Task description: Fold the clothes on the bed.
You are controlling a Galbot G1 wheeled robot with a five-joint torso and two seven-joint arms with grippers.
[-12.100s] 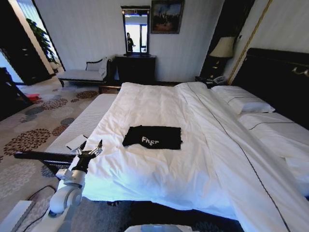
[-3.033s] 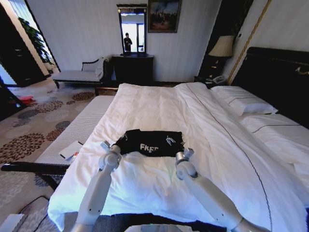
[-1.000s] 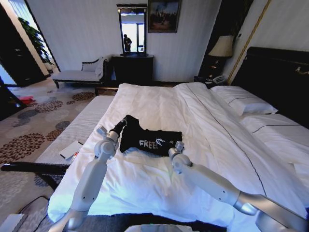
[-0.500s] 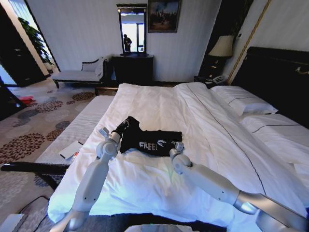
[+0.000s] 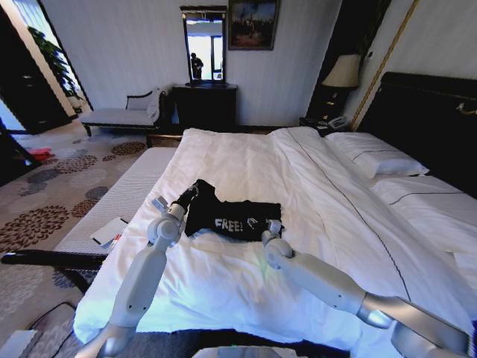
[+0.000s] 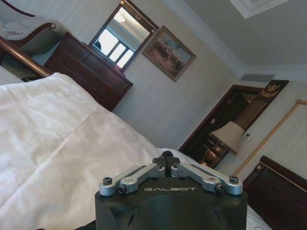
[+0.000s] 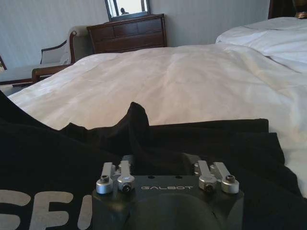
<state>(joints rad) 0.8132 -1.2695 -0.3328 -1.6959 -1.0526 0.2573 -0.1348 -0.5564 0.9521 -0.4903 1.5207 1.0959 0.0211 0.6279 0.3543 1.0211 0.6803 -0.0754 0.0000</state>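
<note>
Soft black cotton T-shirt (image 5: 227, 216) lies crumpled on the near half of the bed (image 5: 246, 160), over a smooth white duvet (image 5: 223, 276) with faint creases. White block letters on the chest read "FREE!" from the head view; up close on the right wrist view only pale letter fragments show along the fabric's lower edge. The left claw (image 5: 188, 195) is at the shirt's left corner, where the cloth is lifted into a small peak off the duvet; on the left wrist view its linkage bars are drawn together to a closed tip (image 6: 166, 158), "GALBOT" printed on the black housing, though the cloth itself can't be seen between the fingers there. The right claw (image 5: 262, 222) sits at the shirt's near right edge, its body pressed down among dark folds (image 7: 144, 139); the fingers are lost against the black fabric, so how far apart they stand can't be told. A white pillow (image 5: 373, 158) rests by the dark headboard (image 5: 425, 112).
</note>
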